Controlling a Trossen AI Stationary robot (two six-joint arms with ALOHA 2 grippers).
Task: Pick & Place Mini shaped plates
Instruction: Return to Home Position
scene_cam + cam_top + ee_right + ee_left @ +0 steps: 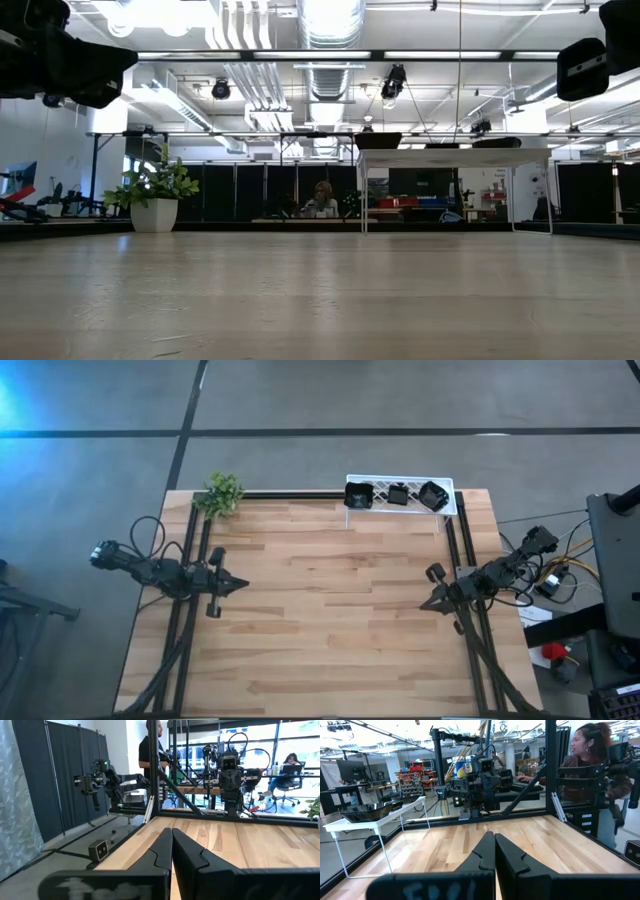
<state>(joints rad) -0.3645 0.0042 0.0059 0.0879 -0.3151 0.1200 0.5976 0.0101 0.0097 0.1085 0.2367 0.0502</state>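
Three dark mini shaped plates point(359, 495), point(398, 494), point(433, 495) rest on top of a white lattice rack point(452, 506) at the table's far edge, right of the middle. In the left wrist view several dark plates sit on the rack's top. My left gripper point(240, 586) hovers level at the table's left side, shut and empty, its fingers point(485, 851) pressed together. My right gripper point(425, 603) hovers at the right side, also shut and empty, fingers point(182, 847) together. Both point toward the table's middle, well short of the rack.
A small green plant point(222, 493) in a white pot point(154, 215) stands at the far left corner. Black frame rails point(190, 620) run along the table's left and right sides. A person point(585, 760) sits beyond the table; another person point(152, 750) stands farther off.
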